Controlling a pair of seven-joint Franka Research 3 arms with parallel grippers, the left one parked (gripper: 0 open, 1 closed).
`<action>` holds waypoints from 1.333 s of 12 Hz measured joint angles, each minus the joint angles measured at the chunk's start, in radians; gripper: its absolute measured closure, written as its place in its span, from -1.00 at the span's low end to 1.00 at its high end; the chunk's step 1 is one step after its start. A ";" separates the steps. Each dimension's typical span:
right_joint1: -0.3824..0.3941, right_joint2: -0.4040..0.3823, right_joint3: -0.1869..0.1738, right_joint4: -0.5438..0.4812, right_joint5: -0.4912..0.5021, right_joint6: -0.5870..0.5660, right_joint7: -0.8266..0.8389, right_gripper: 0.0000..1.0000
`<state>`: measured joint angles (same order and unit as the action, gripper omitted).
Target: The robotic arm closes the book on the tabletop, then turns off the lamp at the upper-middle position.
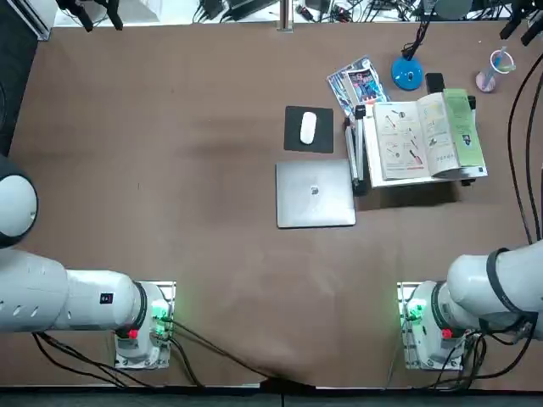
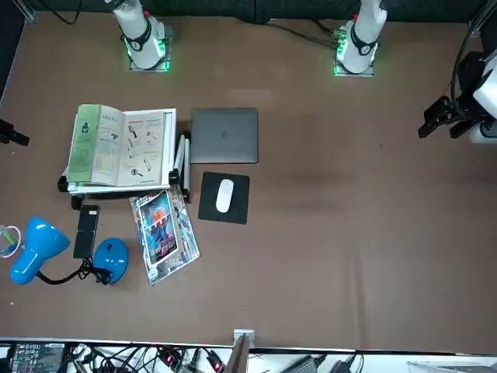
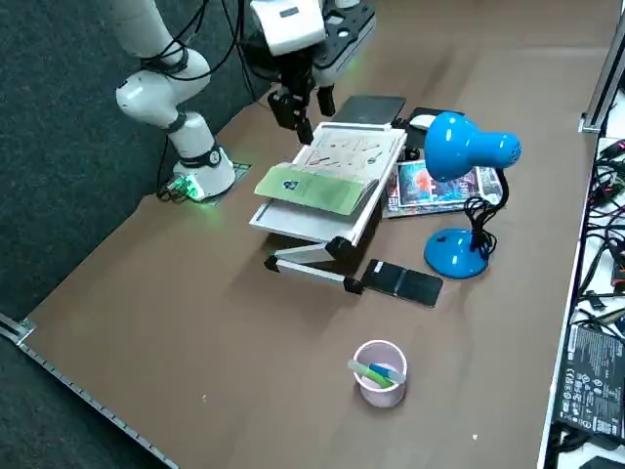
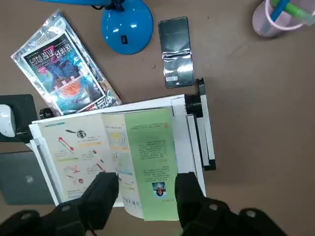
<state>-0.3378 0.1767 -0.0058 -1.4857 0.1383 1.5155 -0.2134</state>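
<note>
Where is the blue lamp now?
In the front view, the blue lamp stands at lower left, beside the black phone; the right gripper is over the open book.

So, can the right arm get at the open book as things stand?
Likely yes: the right tool hangs over the book's near edge, fingers apart, and nothing visible lies on its pages.

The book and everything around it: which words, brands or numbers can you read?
None reads for certain.
Book: printed lines, too small.
Leaflet: large title characters, too unclear to quote.
Black folded case: tiny label, too small.
Laptop: small mark, no readable word.
Right gripper, above the book: no visible lettering.
</note>
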 joint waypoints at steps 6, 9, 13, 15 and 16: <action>-0.045 0.015 0.000 -0.026 0.030 0.000 -0.035 -0.48; -0.045 0.015 0.001 -0.028 0.030 0.000 -0.035 -0.47; -0.048 0.016 0.001 -0.031 0.030 0.000 -0.035 -0.47; -0.052 0.016 0.001 -0.032 0.031 0.000 -0.042 -0.47; -0.058 0.017 0.001 -0.034 0.034 0.000 -0.052 -0.47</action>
<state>-0.3960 0.1935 -0.0053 -1.5193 0.1721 1.5154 -0.2650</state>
